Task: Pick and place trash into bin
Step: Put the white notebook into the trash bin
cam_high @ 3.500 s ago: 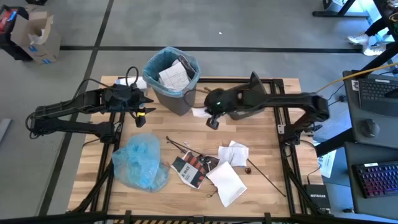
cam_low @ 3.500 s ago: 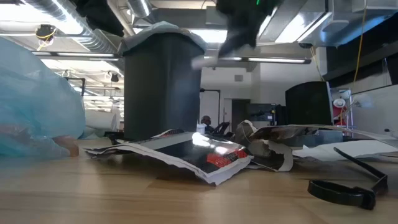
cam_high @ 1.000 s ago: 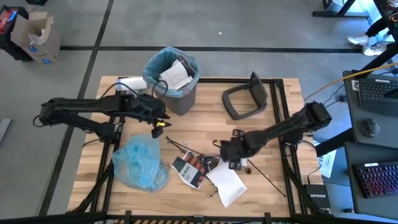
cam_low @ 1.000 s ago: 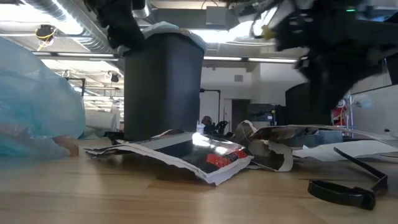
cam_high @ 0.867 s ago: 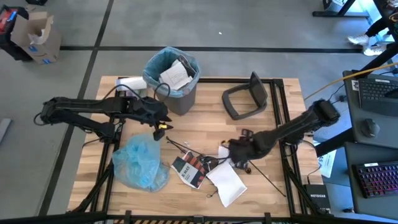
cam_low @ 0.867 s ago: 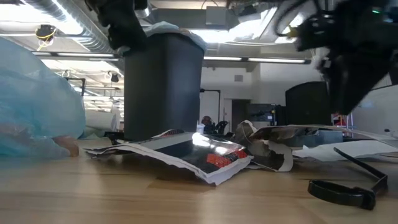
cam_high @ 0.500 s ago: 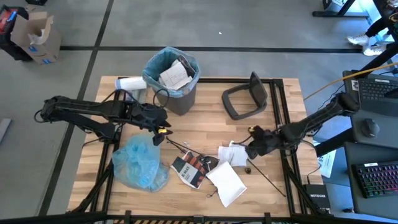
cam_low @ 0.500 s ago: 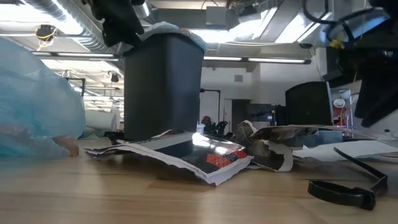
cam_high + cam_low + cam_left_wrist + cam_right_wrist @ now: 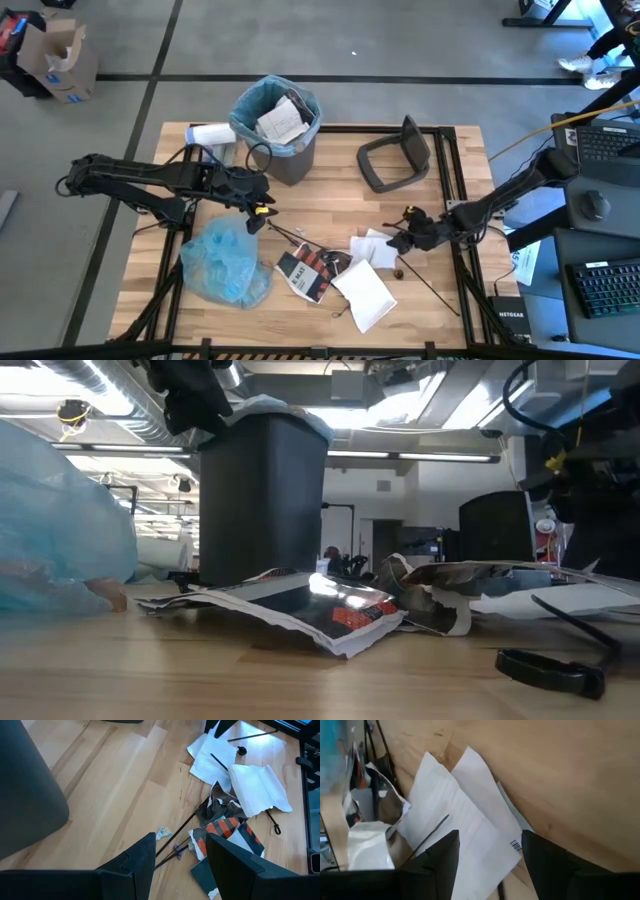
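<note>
The right gripper (image 9: 393, 243), fingers spread and empty, sits beside the white mailer (image 9: 465, 835); it should drop low and pinch one edge. The left gripper (image 9: 258, 210), also spread, waits beside the bin (image 9: 277, 125).

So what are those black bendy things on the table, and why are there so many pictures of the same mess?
They are two robot arms, each ending in a two-finger claw. Their job is to put trash in the bin, the grey basket with a blue bag inside.

One camera looks straight down from above. One sits low at table height. One rides on each wrist, so you peek past that arm's own fingers.

On the wooden table lie white papers, a red and black packet, thin dark sticks, a blue plastic bag and the bin's lid.

The left claw is near the sticks. The right claw is by the white papers. Both are open and hold nothing.
</note>
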Tool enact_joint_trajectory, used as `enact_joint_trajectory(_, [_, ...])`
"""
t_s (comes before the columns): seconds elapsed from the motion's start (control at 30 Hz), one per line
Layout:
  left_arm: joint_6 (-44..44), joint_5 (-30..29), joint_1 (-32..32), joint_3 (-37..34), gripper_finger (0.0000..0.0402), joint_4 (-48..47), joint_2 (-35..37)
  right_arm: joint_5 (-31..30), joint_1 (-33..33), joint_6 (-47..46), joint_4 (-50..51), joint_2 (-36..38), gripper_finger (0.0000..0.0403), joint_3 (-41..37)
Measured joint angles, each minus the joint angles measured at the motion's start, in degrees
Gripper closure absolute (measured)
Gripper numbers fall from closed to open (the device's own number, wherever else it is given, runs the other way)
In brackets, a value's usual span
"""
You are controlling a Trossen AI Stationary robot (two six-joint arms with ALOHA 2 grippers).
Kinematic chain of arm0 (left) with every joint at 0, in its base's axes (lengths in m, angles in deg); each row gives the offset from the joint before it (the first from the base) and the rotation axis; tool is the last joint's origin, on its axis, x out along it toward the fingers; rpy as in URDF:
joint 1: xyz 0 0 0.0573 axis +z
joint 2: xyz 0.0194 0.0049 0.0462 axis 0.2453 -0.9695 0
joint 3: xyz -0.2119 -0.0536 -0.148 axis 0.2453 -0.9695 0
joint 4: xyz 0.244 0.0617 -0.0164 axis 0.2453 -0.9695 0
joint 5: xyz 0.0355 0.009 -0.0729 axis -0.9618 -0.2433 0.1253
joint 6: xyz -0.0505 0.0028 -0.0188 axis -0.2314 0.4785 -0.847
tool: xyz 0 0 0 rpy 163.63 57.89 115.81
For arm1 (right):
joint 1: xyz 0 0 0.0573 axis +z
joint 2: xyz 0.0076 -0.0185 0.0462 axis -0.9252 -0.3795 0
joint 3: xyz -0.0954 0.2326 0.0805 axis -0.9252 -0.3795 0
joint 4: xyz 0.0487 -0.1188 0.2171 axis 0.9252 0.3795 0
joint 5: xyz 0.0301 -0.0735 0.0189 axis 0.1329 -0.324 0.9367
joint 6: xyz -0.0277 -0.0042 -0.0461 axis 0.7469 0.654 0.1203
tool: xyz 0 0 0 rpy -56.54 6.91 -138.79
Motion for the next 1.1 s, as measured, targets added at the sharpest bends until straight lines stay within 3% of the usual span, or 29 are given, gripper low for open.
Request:
enact_joint_trajectory(0.4, [0.16, -0.02, 0.02, 0.00, 0.0235, 0.20, 0.00, -0.20, -0.04, 4.95, -14.40, -14.30, 0.0209, 0.48])
enact_joint_trajectory(0.53, [0.00, -0.09, 0.02, 0.00, 0.0235, 0.18, 0.00, -0.64, -0.04, 8.85, -15.19, -17.85, 0.0266, 2.02])
enact_joint_trajectory(0.67, [0.00, -0.18, -0.05, 0.00, 0.0235, 0.20, 0.00, -1.29, -0.04, 12.44, -14.16, -20.08, 0.0364, 3.79])
enact_joint_trajectory(0.73, [0.00, -0.18, -0.05, 0.00, 0.0235, 0.18, 0.00, -2.21, -0.04, 15.19, -12.97, -20.30, 0.0391, 4.90])
enact_joint_trajectory(0.83, [0.00, -0.19, -0.05, 0.00, 0.0235, 0.20, 0.02, -3.05, -0.04, 18.52, -10.23, -20.12, 0.0390, 7.28])
enact_joint_trajectory(1.1, [-1.25, -0.20, -0.13, 0.00, 0.0235, 0.43, 0.02, -7.66, -0.04, 28.89, 12.20, -19.35, 0.0402, 24.20])
